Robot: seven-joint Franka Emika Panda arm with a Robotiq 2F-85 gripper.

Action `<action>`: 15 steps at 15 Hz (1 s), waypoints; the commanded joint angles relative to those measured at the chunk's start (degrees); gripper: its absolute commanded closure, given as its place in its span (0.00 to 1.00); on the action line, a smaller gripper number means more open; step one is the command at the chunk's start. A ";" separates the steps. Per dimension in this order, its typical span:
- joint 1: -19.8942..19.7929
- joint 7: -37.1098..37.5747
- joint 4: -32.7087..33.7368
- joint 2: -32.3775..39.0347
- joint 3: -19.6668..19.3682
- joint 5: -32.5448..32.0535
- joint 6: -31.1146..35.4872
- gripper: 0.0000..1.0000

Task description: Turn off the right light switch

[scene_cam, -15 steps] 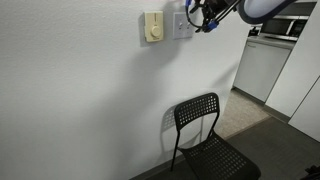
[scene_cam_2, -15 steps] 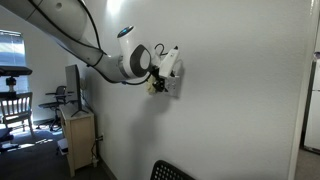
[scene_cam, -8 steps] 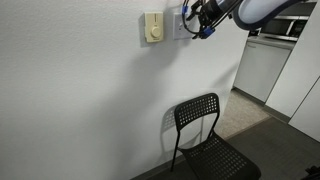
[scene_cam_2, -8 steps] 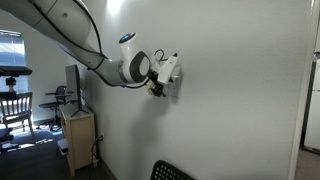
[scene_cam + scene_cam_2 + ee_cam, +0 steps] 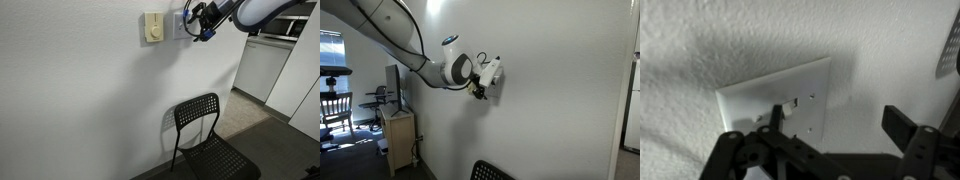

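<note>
The right light switch is a small white plate on the wall, next to a cream-yellow plate with a round knob. In the wrist view the white plate fills the left middle, with a small rocker showing. My gripper is open and empty, right up against the wall. In the wrist view its left finger lies over the plate beside the rocker, and its right finger is off the plate over bare wall. In an exterior view the gripper hides the switch.
A black mesh chair stands on the floor under the switches and its top shows in an exterior view. White cabinets stand to the right. A small cabinet with a monitor stands by the wall.
My gripper has moved a little lower and over the white switch plate. It is still open.
</note>
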 commanded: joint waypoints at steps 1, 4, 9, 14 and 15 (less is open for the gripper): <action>-2.15 -3.51 -0.57 1.28 3.09 4.83 -3.64 0.00; -3.52 -5.94 -1.34 0.80 4.87 10.00 -6.95 0.00; -3.82 -6.60 -2.53 -2.79 4.83 12.83 -12.01 0.00; -3.25 -7.42 -4.85 -8.81 4.08 17.26 -31.26 0.00; -2.78 -6.65 -5.21 -9.98 3.42 16.90 -33.78 0.00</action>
